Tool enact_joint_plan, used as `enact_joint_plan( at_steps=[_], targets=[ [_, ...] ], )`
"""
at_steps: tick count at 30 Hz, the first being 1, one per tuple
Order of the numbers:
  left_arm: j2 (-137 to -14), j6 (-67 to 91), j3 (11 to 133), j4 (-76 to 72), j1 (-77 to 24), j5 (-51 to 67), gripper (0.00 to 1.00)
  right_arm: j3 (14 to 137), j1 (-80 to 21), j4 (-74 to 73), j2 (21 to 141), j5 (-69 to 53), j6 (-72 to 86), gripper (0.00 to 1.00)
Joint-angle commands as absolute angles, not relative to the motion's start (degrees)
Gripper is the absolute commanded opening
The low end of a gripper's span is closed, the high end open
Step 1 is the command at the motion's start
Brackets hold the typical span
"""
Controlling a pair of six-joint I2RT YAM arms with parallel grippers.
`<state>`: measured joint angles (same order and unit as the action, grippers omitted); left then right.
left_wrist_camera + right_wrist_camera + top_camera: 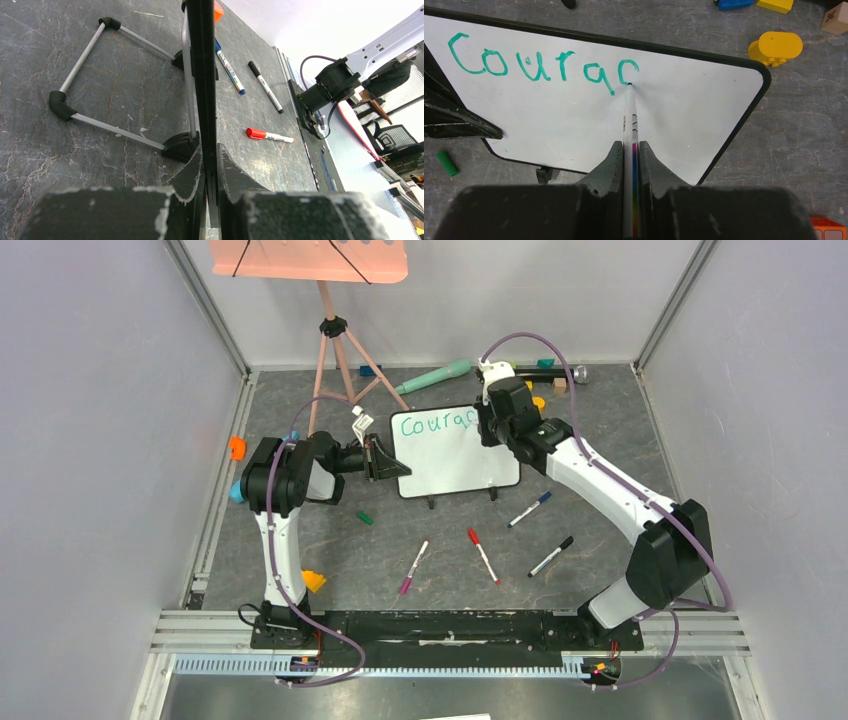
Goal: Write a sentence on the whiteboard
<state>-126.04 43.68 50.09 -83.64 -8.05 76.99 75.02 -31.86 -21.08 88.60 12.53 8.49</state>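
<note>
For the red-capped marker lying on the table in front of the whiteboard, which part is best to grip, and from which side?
Probably grip the red-capped marker at the middle of its white barrel, from straight above, jaws across its length. It lies flat and slanted, cap toward the whiteboard, with bare table on both sides; the pink marker and black marker lie apart.

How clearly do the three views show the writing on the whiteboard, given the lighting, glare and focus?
Top external: even light, no glare on the whiteboard, letters small but legible. Left wrist: the board is seen edge-on, so no writing shows, and the upper right background is washed out. Right wrist: the teal letters are sharp, with only faint shadows beside the marker on the glossy surface.
</note>
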Motion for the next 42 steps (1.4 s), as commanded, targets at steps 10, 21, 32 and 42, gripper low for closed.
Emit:
enact_joint_plan(
  at_steps=[10, 21, 32, 42],
  targets=[
    [-125.7, 42.6, 51.3, -89.2, -8.0, 79.7, 0.02, 80.6, -30.6, -21.0, 90.3, 13.9, 8.1, 0.0],
    [-125.7, 42.6, 51.3, -89.2, -8.0, 79.6, 0.02, 72.4, -30.6, -20.0, 86.9, 13.1, 9.4, 0.0],
    [-125.6, 42.6, 51.3, -89.2, -8.0, 79.8, 0.02, 67.1, -30.6, -16.6, 85.6, 9.1, 12.0, 0.0],
    [-125.6, 42.5, 51.3, -89.2, -8.0, 79.7, 0.02, 71.6, -30.6, -15.3, 86.6, 6.1, 12.8, 0.0]
  ],
)
